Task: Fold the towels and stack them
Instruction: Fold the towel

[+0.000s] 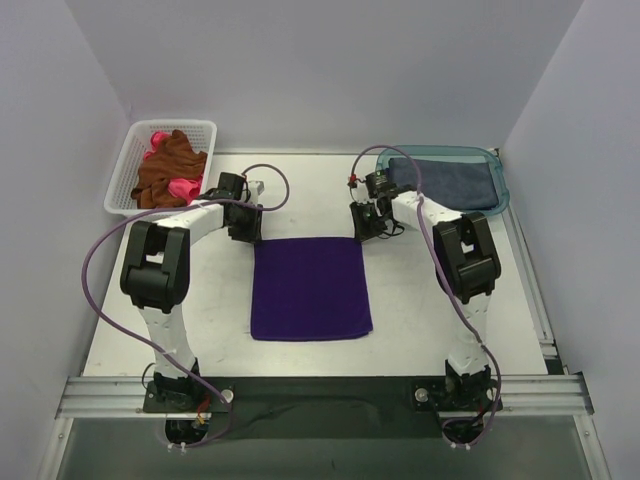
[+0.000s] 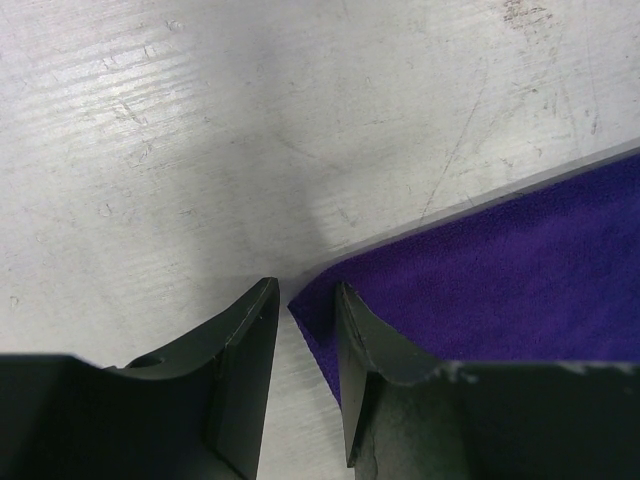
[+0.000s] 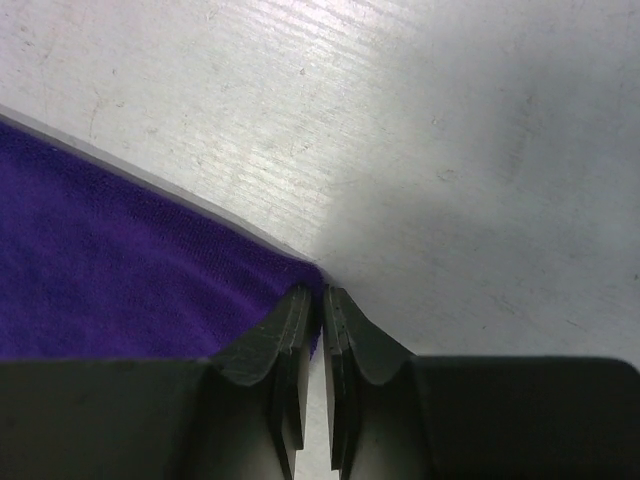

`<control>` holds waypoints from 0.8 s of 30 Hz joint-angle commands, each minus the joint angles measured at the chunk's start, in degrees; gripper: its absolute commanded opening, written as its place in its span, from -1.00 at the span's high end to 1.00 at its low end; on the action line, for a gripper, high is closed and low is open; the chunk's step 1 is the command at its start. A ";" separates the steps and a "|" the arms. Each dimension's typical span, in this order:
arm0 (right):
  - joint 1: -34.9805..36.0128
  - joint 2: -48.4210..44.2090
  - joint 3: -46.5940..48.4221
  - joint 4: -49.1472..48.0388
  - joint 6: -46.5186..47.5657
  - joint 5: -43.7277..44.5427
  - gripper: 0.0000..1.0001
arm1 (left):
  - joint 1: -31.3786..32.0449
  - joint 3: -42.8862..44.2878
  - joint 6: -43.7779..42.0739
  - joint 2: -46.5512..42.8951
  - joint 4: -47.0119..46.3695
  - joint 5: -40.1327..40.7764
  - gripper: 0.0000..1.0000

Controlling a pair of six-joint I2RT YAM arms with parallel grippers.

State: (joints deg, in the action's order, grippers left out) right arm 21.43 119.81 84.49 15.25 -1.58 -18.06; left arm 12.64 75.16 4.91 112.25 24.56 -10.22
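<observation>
Deep purple rectangular cloth towel (image 1: 310,288) lay flat on pale counter (image 1: 430,310). Left fingers (image 2: 245,340) stood spread about one far corner; right fingers (image 3: 290,335) pinched the other.

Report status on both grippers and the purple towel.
Left gripper open, astride one far corner of purple towel. Right gripper shut on the other far corner. Towel flat, nothing obstructing.

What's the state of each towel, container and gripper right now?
purple towel: spread flat on the table.
blue-grey towel: folded, lying in the teal tub.
brown towel: crumpled in the white basket.
pink towel: crumpled, tangled with the brown towel.
left gripper: open, fingers astride the purple towel's far left corner.
right gripper: closed on its far right corner.
</observation>
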 commanded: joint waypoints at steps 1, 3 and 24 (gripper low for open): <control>0.63 2.71 1.03 5.58 -0.09 1.36 0.80 | -0.16 0.69 -1.74 2.01 3.31 2.48 0.20; 0.63 2.71 1.38 5.76 -0.17 1.54 0.98 | -0.25 0.69 -1.83 2.10 3.48 2.75 0.20; 0.45 1.92 2.78 5.50 1.06 2.07 1.00 | -0.52 1.92 -3.32 3.68 6.56 0.02 1.00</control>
State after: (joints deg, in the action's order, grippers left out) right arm 21.47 120.62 86.00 16.91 -1.63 -17.82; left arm 12.53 76.99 3.27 113.49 26.63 -9.91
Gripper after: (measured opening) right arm 0.037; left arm 0.027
